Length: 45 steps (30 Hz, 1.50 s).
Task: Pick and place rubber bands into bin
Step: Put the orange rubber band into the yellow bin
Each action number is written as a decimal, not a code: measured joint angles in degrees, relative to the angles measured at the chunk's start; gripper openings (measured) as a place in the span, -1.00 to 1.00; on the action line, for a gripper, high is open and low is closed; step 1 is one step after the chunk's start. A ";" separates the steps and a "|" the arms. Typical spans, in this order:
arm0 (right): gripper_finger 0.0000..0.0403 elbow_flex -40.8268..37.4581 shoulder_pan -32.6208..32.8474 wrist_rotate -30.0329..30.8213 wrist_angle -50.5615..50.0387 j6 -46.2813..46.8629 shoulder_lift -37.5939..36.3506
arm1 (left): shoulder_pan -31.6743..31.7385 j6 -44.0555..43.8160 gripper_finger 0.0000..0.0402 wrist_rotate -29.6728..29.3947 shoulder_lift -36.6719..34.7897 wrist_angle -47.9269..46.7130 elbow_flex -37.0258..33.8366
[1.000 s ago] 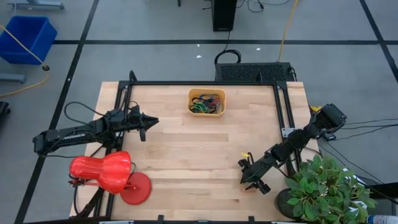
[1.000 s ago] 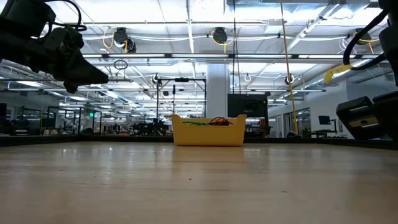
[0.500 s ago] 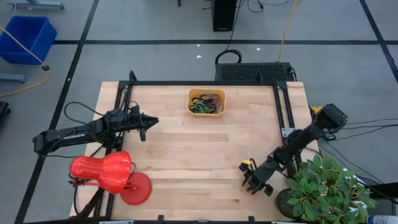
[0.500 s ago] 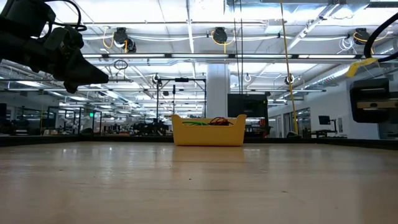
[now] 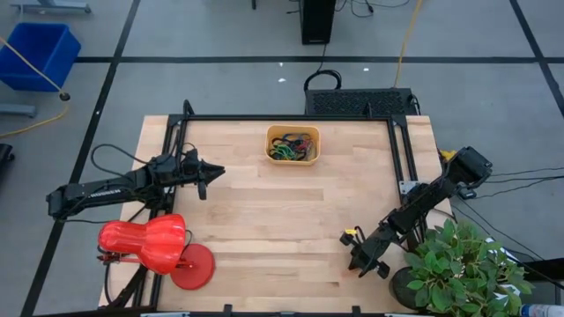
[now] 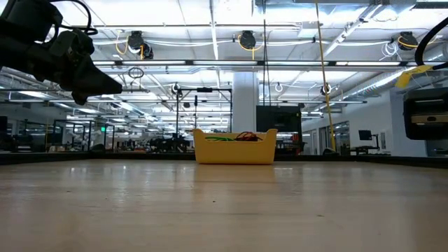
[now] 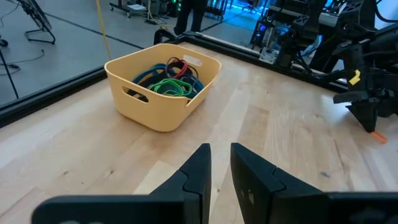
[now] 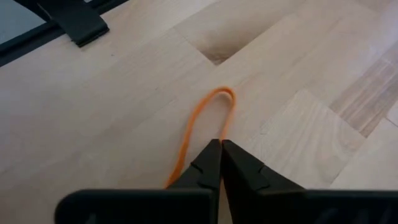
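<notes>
Right pincer [image 8: 221, 149] pinching orange rubber band [image 8: 205, 118]

No text, label, brand, number or sign can be read in any of the views.
</notes>
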 joint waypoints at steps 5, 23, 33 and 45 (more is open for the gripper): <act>-0.99 -0.05 0.00 0.15 2.33 0.22 0.00 | 0.00 -0.02 -0.67 0.00 0.00 -0.03 0.00; -1.00 0.70 -4.16 14.71 9.12 4.59 -8.43 | -0.02 -2.47 -0.67 0.15 -0.03 0.76 0.02; -1.00 0.79 -15.75 18.30 10.28 -4.94 -15.09 | -0.07 1.22 -0.67 3.81 -0.86 0.77 0.02; -1.00 0.83 -30.65 18.08 24.46 -7.61 -18.09 | -0.07 5.47 -0.67 3.59 -10.21 0.27 0.02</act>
